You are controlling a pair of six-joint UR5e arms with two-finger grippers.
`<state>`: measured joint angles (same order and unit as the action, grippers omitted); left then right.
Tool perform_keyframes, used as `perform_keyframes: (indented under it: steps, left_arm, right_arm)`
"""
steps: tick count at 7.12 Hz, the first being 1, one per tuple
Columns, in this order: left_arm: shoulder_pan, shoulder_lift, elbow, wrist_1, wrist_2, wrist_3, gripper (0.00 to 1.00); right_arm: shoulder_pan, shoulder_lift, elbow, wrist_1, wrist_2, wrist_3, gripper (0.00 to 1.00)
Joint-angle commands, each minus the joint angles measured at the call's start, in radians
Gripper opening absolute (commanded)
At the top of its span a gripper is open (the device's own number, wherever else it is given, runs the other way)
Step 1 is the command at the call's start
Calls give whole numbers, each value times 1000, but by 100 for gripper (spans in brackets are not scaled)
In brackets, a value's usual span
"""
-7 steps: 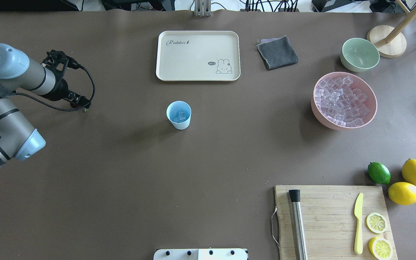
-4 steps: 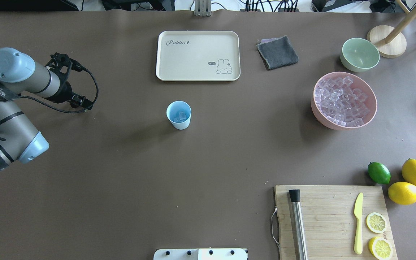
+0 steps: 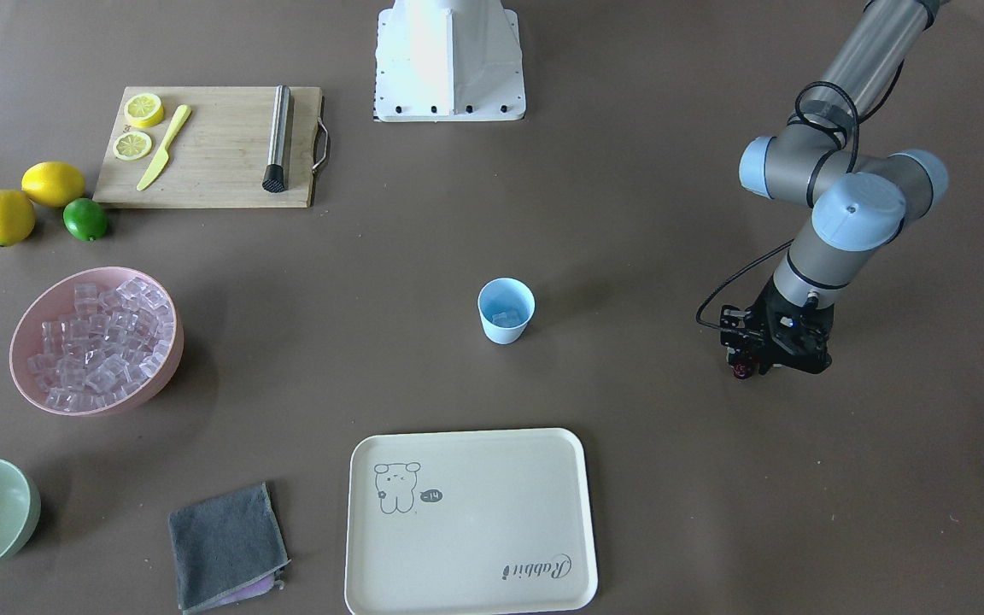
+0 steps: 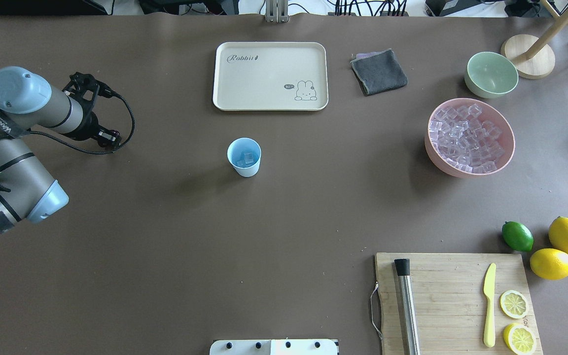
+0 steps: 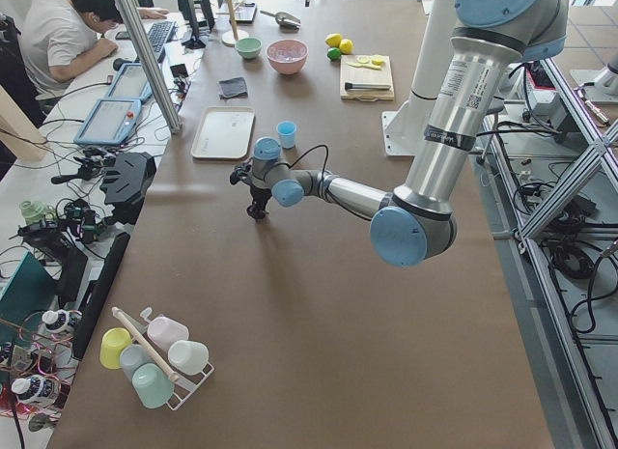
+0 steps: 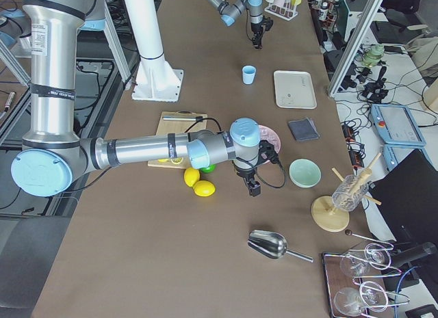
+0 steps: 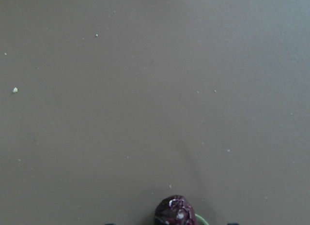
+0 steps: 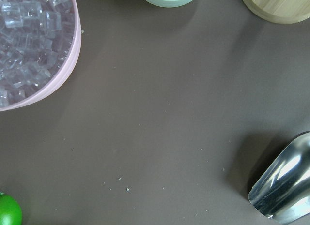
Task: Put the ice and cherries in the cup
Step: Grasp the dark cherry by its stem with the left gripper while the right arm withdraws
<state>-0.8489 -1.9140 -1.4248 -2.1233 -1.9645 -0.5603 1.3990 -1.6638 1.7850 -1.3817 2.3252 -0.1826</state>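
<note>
The light-blue cup [image 4: 244, 157] stands mid-table with a few ice cubes [image 4: 246, 158] inside; it also shows in the front view [image 3: 506, 310]. More ice [image 4: 467, 139] fills the pink bowl [image 4: 510, 148] at the right. My left gripper [image 4: 110, 137] is well left of the cup, low over the table, closing on the dark red cherries [image 3: 740, 369]. One cherry [image 7: 174, 211] shows at the bottom edge of the left wrist view. My right gripper [image 6: 254, 189] shows in the exterior right view, between the pink bowl and the lemons. I cannot tell whether it is open or shut.
A cream tray [image 4: 270, 75] lies beyond the cup, with a grey cloth [image 4: 378, 72] and a pale green bowl [image 4: 491, 74] to its right. A cutting board [image 4: 454, 301] holds a knife, a muddler and lemon slices. A lime [image 4: 517, 236] and lemons sit beside it. A metal scoop [image 8: 286, 184] lies nearby.
My left arm has come down slightly, and its gripper has begun to close on the cherries. The cup and the bowls have not moved.
</note>
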Motion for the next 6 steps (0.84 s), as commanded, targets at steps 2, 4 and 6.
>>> perform_keyframes:
  steps: [2, 4, 6]
  left_arm:
    - [-1, 4, -46, 0, -2, -63, 0]
    - [-10, -5, -130, 69, -20, -72, 0]
    - [-4, -138, -326, 397, -48, -73, 0]
  right_arm:
    - [0, 1, 1, 1, -1, 2, 99]
    - [-2, 3, 1, 0, -1, 2, 99]
    - [-2, 4, 1, 0, 0, 3, 99]
